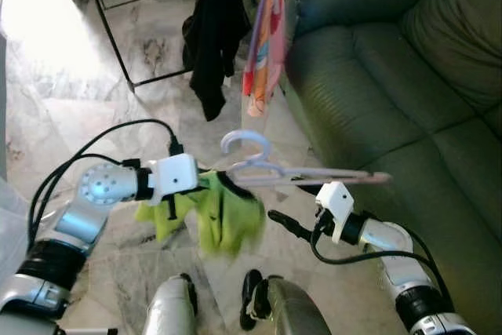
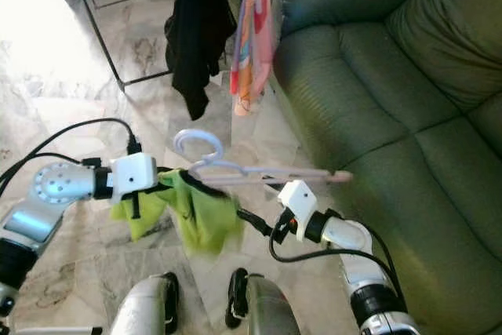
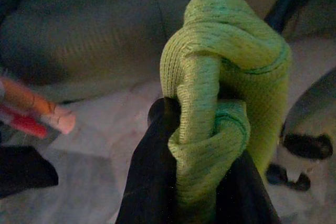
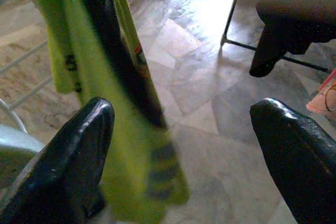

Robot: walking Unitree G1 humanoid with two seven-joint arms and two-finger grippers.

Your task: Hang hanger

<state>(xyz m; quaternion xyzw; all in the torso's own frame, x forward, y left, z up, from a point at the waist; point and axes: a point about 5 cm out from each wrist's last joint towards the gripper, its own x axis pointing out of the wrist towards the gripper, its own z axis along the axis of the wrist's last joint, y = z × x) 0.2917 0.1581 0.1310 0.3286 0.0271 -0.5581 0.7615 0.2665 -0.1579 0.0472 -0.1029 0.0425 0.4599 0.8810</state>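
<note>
The pale hanger [image 1: 267, 169] hangs level between both arms, a lime garment [image 1: 223, 209] draped on its left end. The left tool [image 3: 197, 145] is clenched on that garment, shown close in its wrist view. The right tool [image 4: 184, 150] gapes just near of the hanger, empty. Sofa [image 1: 408, 76] at right; rack [image 1: 118, 45] far left.

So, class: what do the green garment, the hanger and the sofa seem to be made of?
Green garment: knitted fabric, matte; ribbed stitches show in the left wrist view.
Hanger: probably plastic, pale and smooth, with a moulded hook.
Sofa: leather or a leather-look material, dark green with a soft sheen and creases.
</note>
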